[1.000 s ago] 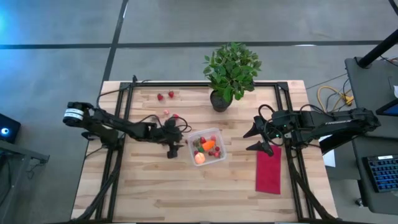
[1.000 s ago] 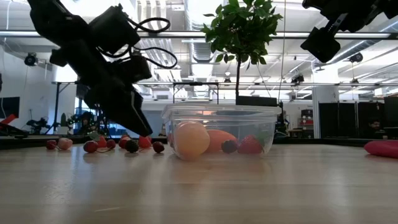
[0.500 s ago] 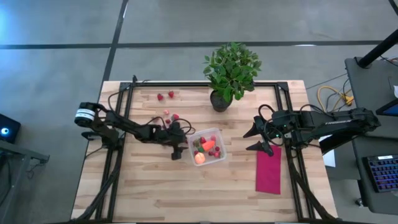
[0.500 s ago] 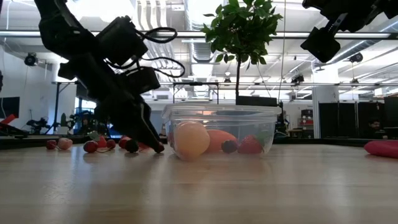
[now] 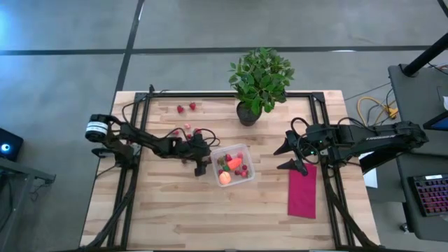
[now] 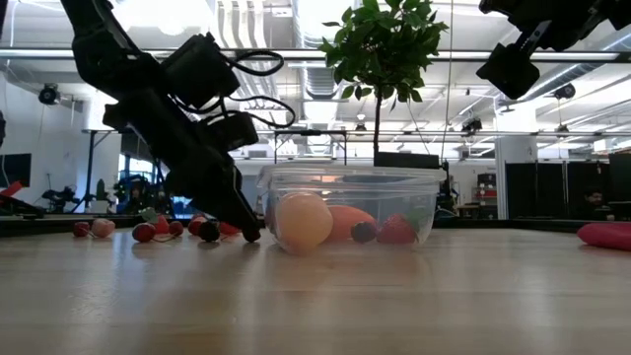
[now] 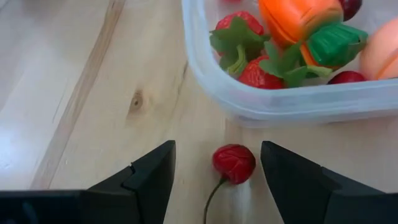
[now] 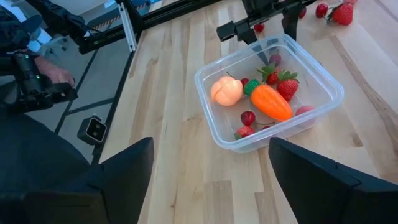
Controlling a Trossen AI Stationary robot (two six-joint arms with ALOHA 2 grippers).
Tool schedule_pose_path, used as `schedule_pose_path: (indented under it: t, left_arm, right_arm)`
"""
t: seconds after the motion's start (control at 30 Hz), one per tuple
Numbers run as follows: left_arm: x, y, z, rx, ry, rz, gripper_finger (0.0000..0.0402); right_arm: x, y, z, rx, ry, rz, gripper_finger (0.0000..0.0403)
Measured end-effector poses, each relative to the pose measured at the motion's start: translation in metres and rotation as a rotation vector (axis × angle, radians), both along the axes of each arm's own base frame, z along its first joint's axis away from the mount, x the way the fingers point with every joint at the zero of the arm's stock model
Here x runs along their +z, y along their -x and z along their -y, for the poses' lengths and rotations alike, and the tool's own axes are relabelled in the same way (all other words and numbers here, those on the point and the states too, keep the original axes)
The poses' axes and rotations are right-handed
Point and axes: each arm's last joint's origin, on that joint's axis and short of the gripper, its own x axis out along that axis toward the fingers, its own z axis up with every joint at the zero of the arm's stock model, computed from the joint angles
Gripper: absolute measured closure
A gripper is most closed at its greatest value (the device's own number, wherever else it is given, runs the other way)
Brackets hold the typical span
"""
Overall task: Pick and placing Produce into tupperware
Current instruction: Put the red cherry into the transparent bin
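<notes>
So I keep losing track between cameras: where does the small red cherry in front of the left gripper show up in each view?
High view: hidden under the left gripper, beside the container.
Low view: not clearly told apart at the fingertips.
Left wrist view: cherry between the open fingers, just outside the container wall.
Right wrist view: at the top, between the left gripper's fingers.
Shared landmark: the carrot in the container.

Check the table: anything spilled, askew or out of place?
Nothing is spilled or damaged. Loose strawberries still lie on the table outside the tupperware. One small red fruit sits beside its wall, between the open left gripper fingers. The right gripper hangs open, off to the side.
</notes>
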Motion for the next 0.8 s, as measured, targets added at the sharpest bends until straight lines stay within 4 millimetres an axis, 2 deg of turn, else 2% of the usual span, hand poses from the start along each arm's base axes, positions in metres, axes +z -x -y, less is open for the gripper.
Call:
schedule_pose_path:
  t: [0.3, 0.6, 0.8]
  left_arm:
    - [-0.001, 0.001, -0.001, 0.002, 0.000, -0.006, 0.0228]
    - [-0.012, -0.004, -0.001, 0.003, 0.002, -0.034, 0.0233]
    - [-0.008, -0.006, -0.001, 0.005, 0.000, -0.029, 0.0238]
  right_arm:
    - [0.000, 0.000, 0.000, 0.000, 0.000, 0.000, 0.0092]
    - [0.000, 0.000, 0.000, 0.000, 0.000, 0.001, 0.0093]
    - [0.000, 0.000, 0.000, 0.000, 0.000, 0.000, 0.0097]
